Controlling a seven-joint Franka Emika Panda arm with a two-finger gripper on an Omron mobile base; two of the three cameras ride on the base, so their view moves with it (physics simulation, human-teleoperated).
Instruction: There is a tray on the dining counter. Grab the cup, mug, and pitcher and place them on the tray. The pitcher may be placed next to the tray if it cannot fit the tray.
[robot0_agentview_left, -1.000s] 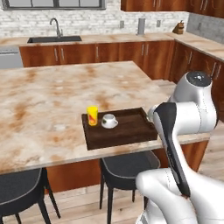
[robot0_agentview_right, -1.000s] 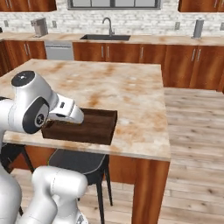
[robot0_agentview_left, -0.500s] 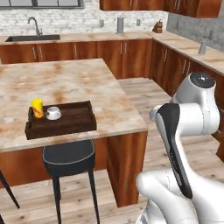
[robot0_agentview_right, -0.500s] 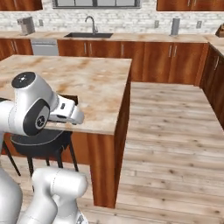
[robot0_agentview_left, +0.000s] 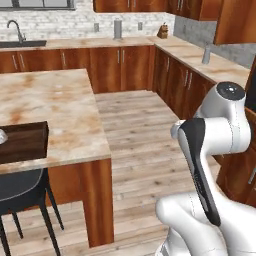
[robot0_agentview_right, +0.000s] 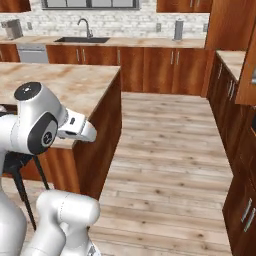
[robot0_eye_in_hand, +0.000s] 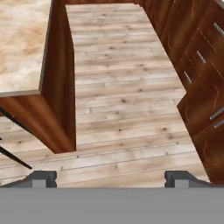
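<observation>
Here the tray (robot0_agentview_left: 22, 141) lies long axis left-right on the dining counter (robot0_agentview_left: 60, 107), mug (robot0_agentview_left: 1, 136) edge inside it. Gripper (robot0_eye_in_hand: 109, 178) spread wide, empty.

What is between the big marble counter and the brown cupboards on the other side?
Just bare wooden floor between the dining counter and the cabinets, seen in the hand view.

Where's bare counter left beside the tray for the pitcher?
On the dining counter, bare marble runs from the tray to the right edge, and from it back to the far edge. The counter left of the tray is bare too.
</observation>
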